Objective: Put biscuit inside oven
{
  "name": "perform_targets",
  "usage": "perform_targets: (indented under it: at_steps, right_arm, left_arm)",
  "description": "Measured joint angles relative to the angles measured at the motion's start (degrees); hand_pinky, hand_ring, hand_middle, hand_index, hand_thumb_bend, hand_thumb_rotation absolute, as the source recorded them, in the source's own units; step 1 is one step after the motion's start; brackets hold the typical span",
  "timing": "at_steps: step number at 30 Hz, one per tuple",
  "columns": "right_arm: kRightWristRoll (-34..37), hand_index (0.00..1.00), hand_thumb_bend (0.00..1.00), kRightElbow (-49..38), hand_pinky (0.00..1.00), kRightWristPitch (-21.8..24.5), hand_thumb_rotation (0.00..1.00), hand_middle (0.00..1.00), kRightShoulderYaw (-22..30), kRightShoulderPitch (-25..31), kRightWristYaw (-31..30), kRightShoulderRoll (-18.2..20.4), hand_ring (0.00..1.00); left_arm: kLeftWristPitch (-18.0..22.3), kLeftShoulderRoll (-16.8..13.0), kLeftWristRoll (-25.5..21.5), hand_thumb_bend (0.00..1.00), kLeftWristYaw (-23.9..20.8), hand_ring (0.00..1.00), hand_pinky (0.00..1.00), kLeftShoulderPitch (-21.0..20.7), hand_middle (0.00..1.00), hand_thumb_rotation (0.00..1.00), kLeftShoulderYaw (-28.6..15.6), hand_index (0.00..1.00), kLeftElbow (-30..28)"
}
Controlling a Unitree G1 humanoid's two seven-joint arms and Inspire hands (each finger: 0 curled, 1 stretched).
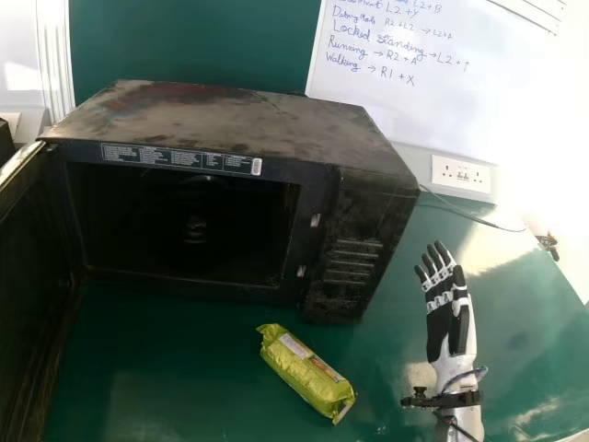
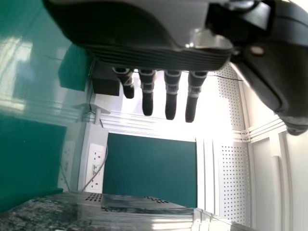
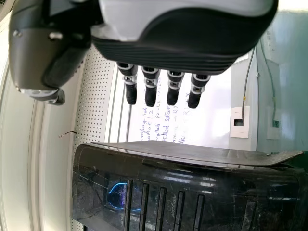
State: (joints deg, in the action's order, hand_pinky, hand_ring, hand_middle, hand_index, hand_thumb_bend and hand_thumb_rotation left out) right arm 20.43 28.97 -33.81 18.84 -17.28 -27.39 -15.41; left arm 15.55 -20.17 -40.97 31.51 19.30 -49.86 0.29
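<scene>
A black oven [image 1: 230,120] stands on the green table with its door [image 1: 37,276] swung wide at the left, its dark cavity exposed. The biscuit packet [image 1: 306,373], green-yellow, lies on the table in front of the oven's right half. To the packet's right is my right hand [image 1: 448,308], apart from it, fingers straight and holding nothing. In the right wrist view my right hand [image 3: 183,41] has its fingers extended, with the oven's control panel [image 3: 192,192] beyond. My left hand [image 2: 154,48] in the left wrist view also has straight fingers and holds nothing.
A wall socket [image 1: 462,175] and a cable [image 1: 469,214] are behind the oven at the right. A whiteboard [image 1: 414,92] rises behind. Green table surface [image 1: 175,368] lies between the open door and the packet.
</scene>
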Motion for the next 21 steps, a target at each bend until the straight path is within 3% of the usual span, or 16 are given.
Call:
perform_targets:
  at_steps: [11,21]
  right_arm:
    - [-0.5,0.98,0.74,0.0,1.00,-0.1,0.87,1.00,0.0,0.0,0.2,-0.1,1.00]
    - [-2.1,0.98,0.72,-1.2,1.00,-0.1,0.89,1.00,-0.1,0.8,0.3,-1.2,1.00]
  left_arm:
    - [0.0,0.2,0.3,1.00,-0.6,0.93,0.84,0.2,0.93,0.91,0.0,0.89,-0.2]
    - [0.2,0.3,0.3,1.00,-0.1,0.90,0.80,0.3,0.91,0.83,0.1,0.87,-0.2]
